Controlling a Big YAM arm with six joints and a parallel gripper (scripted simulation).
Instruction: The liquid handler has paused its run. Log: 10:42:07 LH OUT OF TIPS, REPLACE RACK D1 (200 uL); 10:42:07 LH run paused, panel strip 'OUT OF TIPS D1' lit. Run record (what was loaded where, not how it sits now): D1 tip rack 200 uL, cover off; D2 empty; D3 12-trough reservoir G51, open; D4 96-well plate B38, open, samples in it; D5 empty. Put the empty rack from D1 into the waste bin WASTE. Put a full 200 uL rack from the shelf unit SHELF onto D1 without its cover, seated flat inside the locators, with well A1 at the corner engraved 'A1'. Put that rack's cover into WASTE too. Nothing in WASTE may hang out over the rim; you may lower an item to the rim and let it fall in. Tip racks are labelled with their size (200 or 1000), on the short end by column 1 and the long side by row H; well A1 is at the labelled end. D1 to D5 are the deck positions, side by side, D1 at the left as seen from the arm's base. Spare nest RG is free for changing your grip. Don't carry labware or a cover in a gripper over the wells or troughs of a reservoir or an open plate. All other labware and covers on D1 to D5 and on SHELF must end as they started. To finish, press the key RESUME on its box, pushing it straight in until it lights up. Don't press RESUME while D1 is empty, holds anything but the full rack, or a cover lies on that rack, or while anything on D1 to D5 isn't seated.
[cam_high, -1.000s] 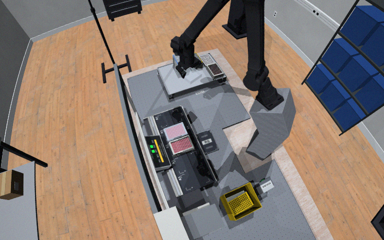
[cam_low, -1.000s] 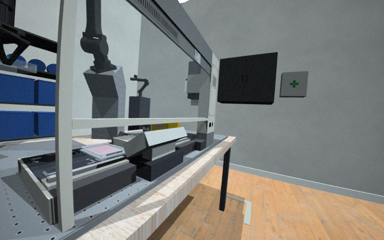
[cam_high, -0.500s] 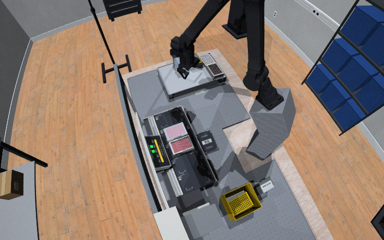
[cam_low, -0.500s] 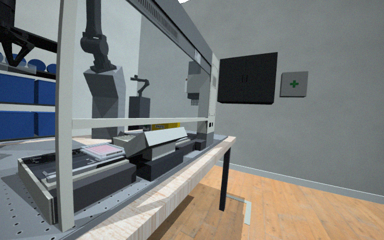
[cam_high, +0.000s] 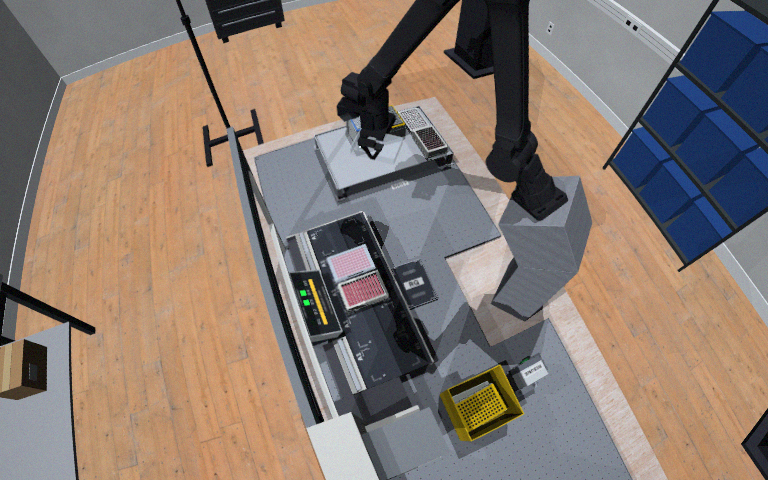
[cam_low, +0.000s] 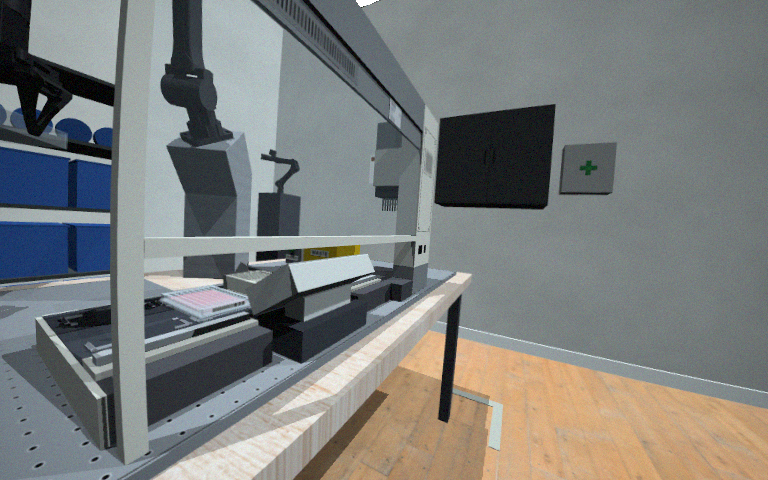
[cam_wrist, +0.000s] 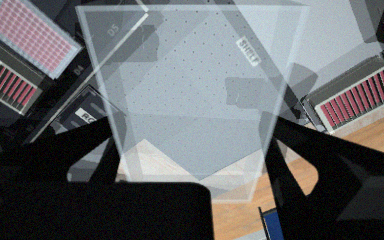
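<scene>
My gripper (cam_high: 370, 138) hangs above the SHELF platform (cam_high: 373, 161) at the far end of the table. It is shut on a clear rack cover (cam_wrist: 192, 95), which fills the wrist view between the two dark fingers. The gripper also shows at the top left of the exterior view (cam_low: 33, 96). The yellow WASTE bin (cam_high: 481, 403) holds a yellow rack lying inside its rim. Deck position D1 (cam_high: 376, 350) shows bare dark locators. A blue-edged item (cam_high: 351, 129) under the gripper is mostly hidden.
The pink plate (cam_high: 351, 261) and the red reservoir (cam_high: 362, 289) sit mid-deck. Nest RG (cam_high: 417, 287) lies beside them. Two more pieces of labware (cam_high: 423, 129) stand at the shelf's right end. The RESUME box (cam_high: 532, 371) is next to the bin. The handler's frame post (cam_low: 130, 226) borders the deck.
</scene>
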